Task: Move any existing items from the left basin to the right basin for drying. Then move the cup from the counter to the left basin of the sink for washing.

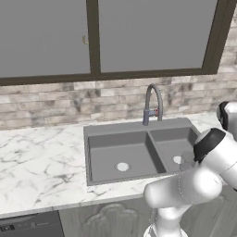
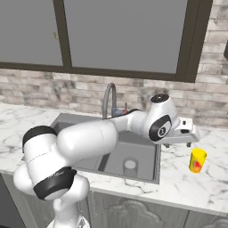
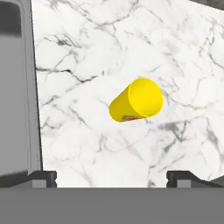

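Overhead, the white arm is seen folded forward from the base and stretched across the sink (image 2: 133,147) toward its right side, the hand held level above the counter (image 2: 187,182). Below and just ahead of the gripper (image 3: 111,177) the white veined marble is spread, with the sink's grey rim (image 3: 30,87) to one side of the fingers. Behind runs a brick wall under dark-framed windows. The jaws are held wide apart and nothing is gripped. The cup (image 3: 136,100) is found upright on the marble, beneath and slightly beyond the fingertips (image 3: 43,177), apart from them.
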